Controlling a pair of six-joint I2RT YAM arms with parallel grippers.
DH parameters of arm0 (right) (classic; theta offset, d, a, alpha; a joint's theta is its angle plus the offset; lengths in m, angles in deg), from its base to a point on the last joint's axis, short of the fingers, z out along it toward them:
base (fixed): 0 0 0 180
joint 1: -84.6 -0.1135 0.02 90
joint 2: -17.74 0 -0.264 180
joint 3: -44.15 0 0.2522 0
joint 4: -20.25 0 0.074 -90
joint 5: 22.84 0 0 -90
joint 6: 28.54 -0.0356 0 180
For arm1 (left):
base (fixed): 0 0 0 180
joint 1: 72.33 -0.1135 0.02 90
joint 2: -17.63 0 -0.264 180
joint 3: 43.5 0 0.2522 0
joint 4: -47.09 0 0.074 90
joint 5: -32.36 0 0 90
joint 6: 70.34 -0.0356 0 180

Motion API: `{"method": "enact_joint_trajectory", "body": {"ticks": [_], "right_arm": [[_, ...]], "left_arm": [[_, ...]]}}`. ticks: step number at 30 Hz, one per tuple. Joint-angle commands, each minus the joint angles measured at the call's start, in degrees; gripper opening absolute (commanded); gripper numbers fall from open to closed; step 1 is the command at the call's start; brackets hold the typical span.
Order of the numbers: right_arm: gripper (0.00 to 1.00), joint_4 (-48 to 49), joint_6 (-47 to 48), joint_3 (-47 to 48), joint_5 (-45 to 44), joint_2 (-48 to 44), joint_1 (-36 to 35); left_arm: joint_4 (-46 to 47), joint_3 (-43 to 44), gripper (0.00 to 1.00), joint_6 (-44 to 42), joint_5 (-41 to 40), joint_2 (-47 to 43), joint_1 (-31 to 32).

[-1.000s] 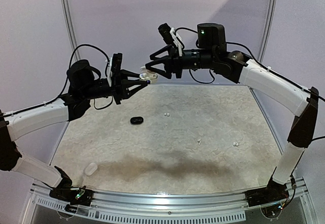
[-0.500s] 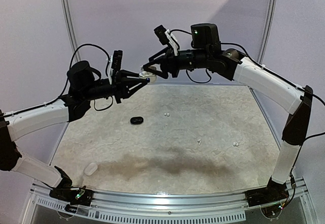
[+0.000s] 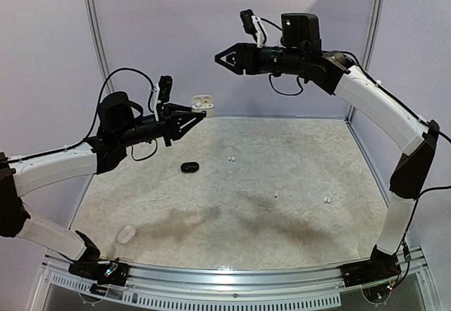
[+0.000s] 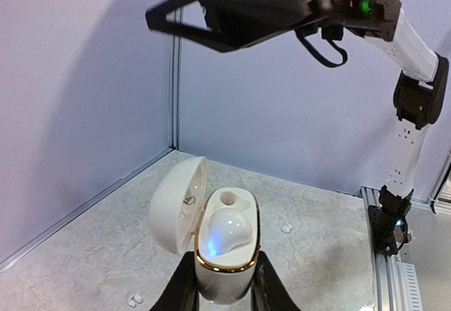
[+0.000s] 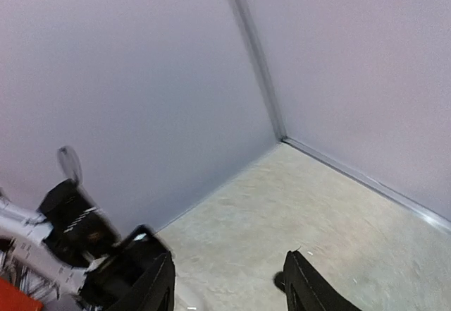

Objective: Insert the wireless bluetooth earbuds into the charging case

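Left gripper [image 3: 199, 111]: clamped on the lower body of the white charging case [image 3: 203, 103], which it holds upright in the air over the far-left part of the worktop [image 3: 296, 240]. In the left wrist view its fingers [image 4: 184, 291] press on the case's two sides. The lid [image 4: 176, 204] is hinged open to the left. One white earbud [image 4: 227, 230] sits in the nearer socket, lit bluish. The farther socket [image 4: 231, 198] shows as an open round hole.

Right gripper [image 3: 220, 58]: jaws parted to a middling width with nothing between them. It is raised above and beyond the case, well apart from it, and points left. The right wrist view shows its two fingertips [image 5: 151, 283] and the left arm against the walls and a far corner of the worktop.

On the worktop:
- A pair of loose white earbuds [image 3: 231, 159] lies close together, toward the far edge near centre.
- A black case [image 3: 189, 166] lies just left of that pair.
- A single bud [image 3: 277, 198] lies mid-worktop.
- Another pair of buds lies toward the right edge.
- A white oval case [image 3: 125, 234] lies by the near-left corner.
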Motion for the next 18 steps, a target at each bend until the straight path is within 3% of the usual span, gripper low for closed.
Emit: {"method": "enact_joint_trajectory", "body": {"ticks": [1, 5, 8, 11, 18], "right_arm": [[0.53, -26.6, -13.54, 0.84, -27.43, 1.5, 3.97], [0.62, -44.39, -16.71, 0.67, -29.94, 6.58, 4.51], [0.68, -52.33, -17.15, -0.54, -29.01, 11.68, 4.5], [0.69, -53.95, -16.75, -4.01, -24.2, 15.03, 4.49], [0.59, -49.47, -17.2, -14.4, -19.42, 18.07, 4.34]], "left_arm": [[0.33, -1.38, 0.0, -1.26, -1.62, -1.12, 0.1], [-0.31, -1.42, 0.0, -1.99, -1.57, -1.35, 0.1], [0.01, -1.52, 0.0, -2.28, -1.27, -1.17, 0.1], [0.07, -1.52, 0.0, -2.43, -0.99, -1.12, 0.23], [-0.1, -1.61, 0.0, -2.97, -0.73, -1.28, 0.28]]}}
